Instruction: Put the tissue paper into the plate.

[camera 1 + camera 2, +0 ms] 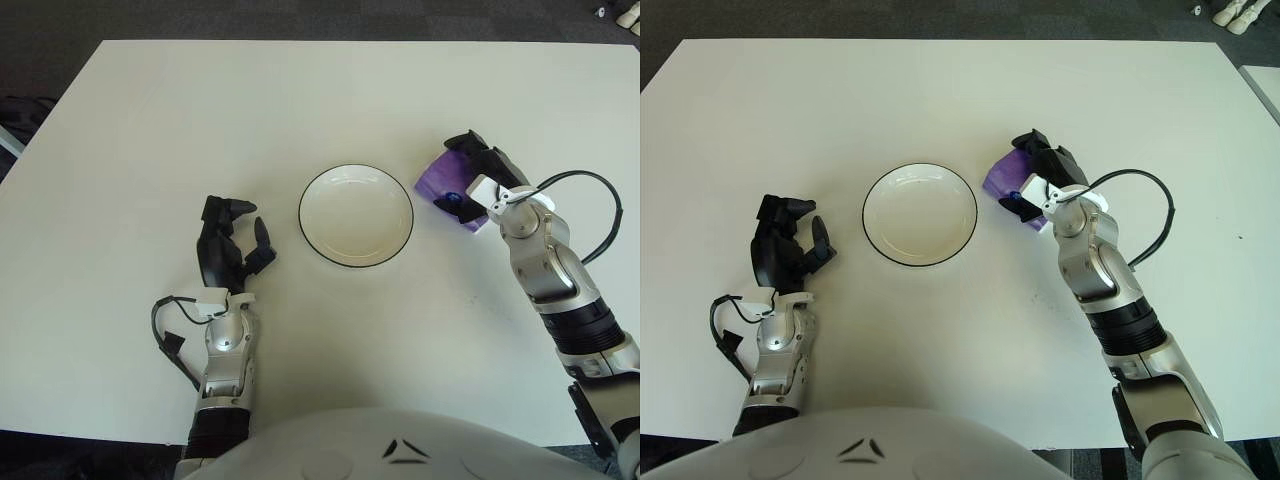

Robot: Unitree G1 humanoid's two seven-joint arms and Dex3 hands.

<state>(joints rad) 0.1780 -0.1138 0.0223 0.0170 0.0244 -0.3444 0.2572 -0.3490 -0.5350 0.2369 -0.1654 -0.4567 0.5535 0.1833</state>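
- Fingers (472, 152) of my right hand (478, 178) were wrapped around the purple tissue pack (440, 181), right of centre, just beside the plate (356, 215).
- Left hand (228, 250) sat lower left on the tabletop (250, 110), fingers loosely curled, holding nothing.

Surface: a white table (300, 100), its far edge against dark floor.
Centre: a white plate (356, 215) with a thin dark rim, sitting flat on the table.
Right of plate: a purple tissue pack (447, 183) on the table, just beside the plate but apart from its rim.
Plate contents: nothing visible inside.
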